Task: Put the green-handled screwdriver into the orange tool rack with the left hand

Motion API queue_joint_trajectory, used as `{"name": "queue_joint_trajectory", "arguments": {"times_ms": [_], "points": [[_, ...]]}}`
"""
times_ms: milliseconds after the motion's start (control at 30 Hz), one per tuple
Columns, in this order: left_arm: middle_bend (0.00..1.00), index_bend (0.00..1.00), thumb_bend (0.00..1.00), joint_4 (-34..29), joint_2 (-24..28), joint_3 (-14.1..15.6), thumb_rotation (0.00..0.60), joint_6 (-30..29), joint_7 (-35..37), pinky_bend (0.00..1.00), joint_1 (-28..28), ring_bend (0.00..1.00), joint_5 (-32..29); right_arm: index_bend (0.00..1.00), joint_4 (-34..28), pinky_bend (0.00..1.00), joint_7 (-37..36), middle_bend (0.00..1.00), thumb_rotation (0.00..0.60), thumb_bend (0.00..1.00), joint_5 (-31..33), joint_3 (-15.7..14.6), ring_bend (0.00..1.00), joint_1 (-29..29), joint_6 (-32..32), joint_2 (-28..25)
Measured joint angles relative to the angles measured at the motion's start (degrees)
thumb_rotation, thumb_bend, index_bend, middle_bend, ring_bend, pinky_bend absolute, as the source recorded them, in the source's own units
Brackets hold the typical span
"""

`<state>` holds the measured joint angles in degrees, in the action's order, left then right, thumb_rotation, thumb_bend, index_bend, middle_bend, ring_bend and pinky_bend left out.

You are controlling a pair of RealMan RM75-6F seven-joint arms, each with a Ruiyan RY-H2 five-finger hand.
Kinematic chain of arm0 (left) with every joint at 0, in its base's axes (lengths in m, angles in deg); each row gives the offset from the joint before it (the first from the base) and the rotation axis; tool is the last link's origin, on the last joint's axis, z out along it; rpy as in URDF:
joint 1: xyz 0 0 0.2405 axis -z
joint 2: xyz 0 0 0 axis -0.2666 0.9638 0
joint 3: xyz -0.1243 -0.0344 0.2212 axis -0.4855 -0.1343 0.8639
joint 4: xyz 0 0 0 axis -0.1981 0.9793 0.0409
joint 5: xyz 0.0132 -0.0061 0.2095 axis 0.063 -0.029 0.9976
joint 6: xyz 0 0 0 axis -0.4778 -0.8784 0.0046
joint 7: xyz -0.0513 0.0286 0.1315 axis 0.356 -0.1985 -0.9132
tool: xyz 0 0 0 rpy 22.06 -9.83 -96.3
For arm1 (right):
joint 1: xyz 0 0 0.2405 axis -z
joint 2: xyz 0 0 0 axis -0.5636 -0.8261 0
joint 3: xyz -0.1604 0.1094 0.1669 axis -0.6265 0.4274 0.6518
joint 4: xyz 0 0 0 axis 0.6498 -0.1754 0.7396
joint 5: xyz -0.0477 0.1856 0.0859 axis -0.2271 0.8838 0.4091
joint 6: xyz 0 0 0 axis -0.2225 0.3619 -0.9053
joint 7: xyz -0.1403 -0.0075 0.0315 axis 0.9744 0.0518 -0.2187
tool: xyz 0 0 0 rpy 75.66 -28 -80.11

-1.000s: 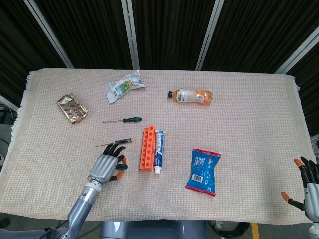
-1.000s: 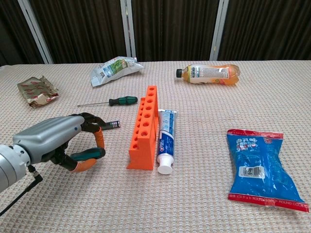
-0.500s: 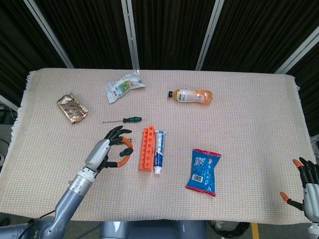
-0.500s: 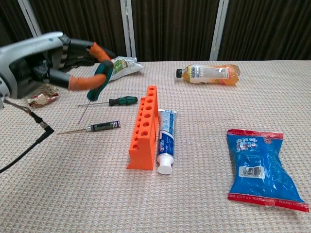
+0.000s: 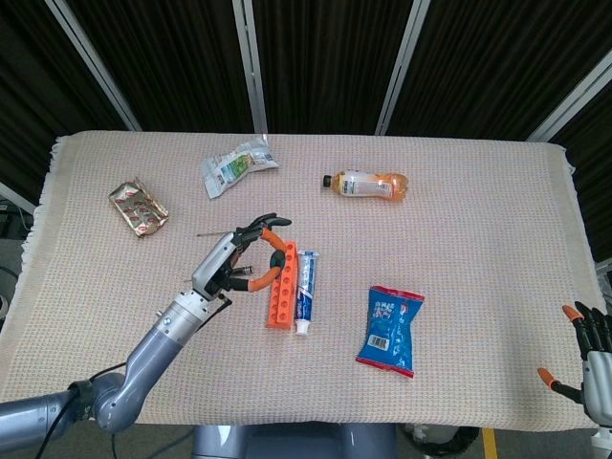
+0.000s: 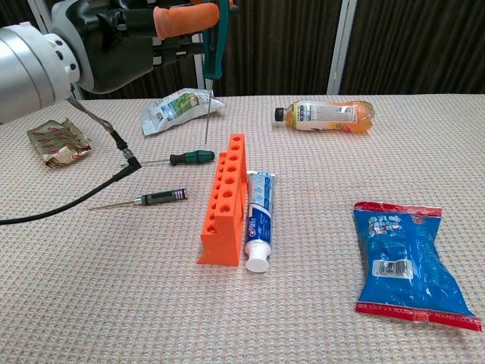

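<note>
We see the left robot hand raised above the cloth-covered counter, fingers closed on the green-handled screwdriver, its thin shaft pointing down, just left of the orange plastic tool rack. The right robot hand rests at the counter edge, fingers spread and holding nothing.

Left robot hand: silver-grey metal back, black fingers w/ orange tips, thumb sheathed in orange. Wrist a short silver cylinder, forearm a smooth grey-silver tube, darker toward the elbow. In chest view the same forearm is a broad glossy silver barrel; thin black cable hangs off it w/ a small plug at the bend. Right robot hand: silver palm, black fingers, orange tips; partly cut off at frame edge, so detail is prob. incomplete.
</note>
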<state>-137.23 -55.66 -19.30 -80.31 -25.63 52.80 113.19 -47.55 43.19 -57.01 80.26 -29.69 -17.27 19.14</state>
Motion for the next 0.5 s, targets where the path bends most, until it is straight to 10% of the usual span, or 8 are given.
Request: {"name": "queue_joint_trajectory", "arguments": {"times_ms": [500], "points": [[0.15, 0.62, 0.41, 12.68, -5.79, -0.94, 0.600, 3.47, 12.08, 0.00, 4.87, 0.00, 0.50, 0.11, -0.02, 0.01, 0.17, 0.07, 0.600, 0.00, 1.11, 0.31, 0.00, -0.22, 1.26, 0.05]]}}
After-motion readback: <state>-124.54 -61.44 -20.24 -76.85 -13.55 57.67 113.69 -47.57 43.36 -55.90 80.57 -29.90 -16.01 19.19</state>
